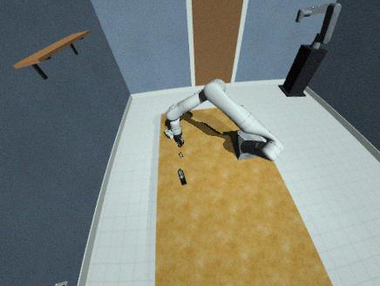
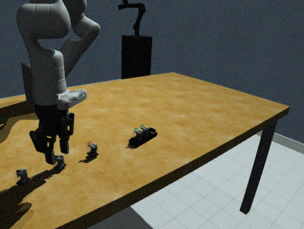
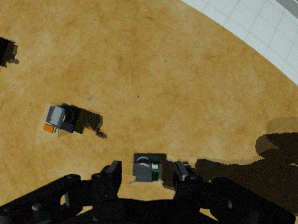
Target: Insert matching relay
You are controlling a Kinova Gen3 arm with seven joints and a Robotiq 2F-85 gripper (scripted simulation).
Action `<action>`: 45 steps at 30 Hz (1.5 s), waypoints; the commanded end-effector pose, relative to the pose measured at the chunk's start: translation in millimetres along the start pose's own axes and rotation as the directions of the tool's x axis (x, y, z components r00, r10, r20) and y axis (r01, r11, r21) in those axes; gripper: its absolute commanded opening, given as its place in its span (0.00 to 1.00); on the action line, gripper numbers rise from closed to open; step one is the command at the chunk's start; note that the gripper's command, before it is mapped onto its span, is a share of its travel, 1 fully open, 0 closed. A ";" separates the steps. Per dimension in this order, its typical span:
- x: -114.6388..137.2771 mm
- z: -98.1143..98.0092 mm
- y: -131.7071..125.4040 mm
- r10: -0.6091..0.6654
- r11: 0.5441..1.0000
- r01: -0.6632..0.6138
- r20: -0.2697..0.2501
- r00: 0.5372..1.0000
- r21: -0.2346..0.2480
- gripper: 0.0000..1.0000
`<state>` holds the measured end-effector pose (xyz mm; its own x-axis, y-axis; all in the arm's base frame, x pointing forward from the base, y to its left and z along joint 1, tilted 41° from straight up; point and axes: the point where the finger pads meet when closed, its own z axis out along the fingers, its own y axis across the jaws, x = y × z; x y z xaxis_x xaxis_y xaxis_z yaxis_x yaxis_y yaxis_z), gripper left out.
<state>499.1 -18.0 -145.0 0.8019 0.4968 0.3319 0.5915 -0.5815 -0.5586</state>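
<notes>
The black rack [image 1: 183,180] [image 2: 134,142] holds two relays with green buttons side by side; the pocket at its right end in the exterior view is empty. A corner of the rack shows at the wrist view's left edge. The loose green-button relay [image 2: 60,164] [image 3: 143,173] stands upright on the table, button up. My gripper [image 1: 180,144] [image 2: 57,156] [image 3: 147,171] is partly open and empty, pointing down just above this relay. In the wrist view the relay lies between the two fingertips. In the top view the arm and gripper hide it.
A loose orange-button relay [image 1: 180,154] [image 2: 93,150] [image 3: 56,116] stands between the green one and the rack. A loose relay [image 2: 22,177] stands on the other side of the green one. The table's edge [image 2: 167,178] runs along the front in the exterior view.
</notes>
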 end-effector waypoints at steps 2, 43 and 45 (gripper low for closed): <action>0.0 5.0 -0.5 0.000 1.000 0.000 0.001 1.000 0.002 0.53; 0.0 19.9 -0.6 0.000 1.000 0.000 0.001 1.000 0.002 0.53; 0.0 19.9 -0.6 0.000 1.000 0.000 0.001 1.000 0.002 0.53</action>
<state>496.3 -3.7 -160.5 0.8015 0.4981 0.3308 0.5914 -0.5787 -0.5616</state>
